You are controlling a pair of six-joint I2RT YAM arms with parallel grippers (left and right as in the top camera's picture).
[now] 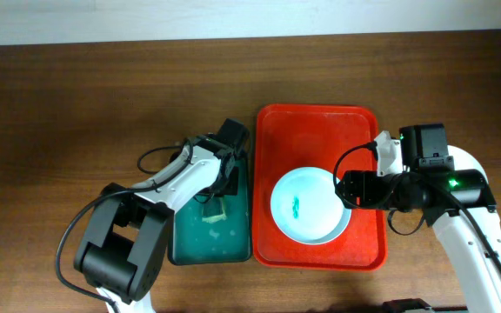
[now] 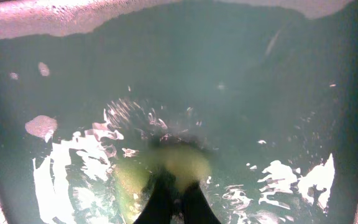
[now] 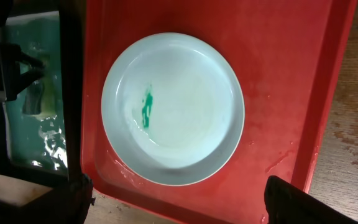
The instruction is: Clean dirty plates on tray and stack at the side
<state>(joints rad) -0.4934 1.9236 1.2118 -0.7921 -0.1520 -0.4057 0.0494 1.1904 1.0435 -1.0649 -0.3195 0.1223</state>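
We see one plate [image 1: 311, 209] lying flat and face up in the near half of the red tray [image 1: 320, 122], closer to the tray's left rim than to its right. We cannot tell whether another plate lies beneath it. Being round, it has no long axis of its own. What gives it direction is a short teal-green smear [image 3: 146, 107] left of its centre, running roughly along the tray's length. The tray's own long axis runs from the far side of the table [image 1: 76, 96] toward the robot.

The right gripper [image 1: 346, 189] hovers at the plate's right rim, its arm reaching in across the tray's right edge and pointing left. Its fingers [image 3: 303, 202] are spread wide, with nothing between them.

The left gripper [image 2: 173, 190] is angled down into the dark teal tray [image 1: 190, 248], which sits just beside the red tray's left rim. It is clamped on a yellow-green sponge [image 2: 179, 163] in foamy water.

The far half of the red tray shows bare floor, and wet drops [image 3: 278, 158] lie near the plate.
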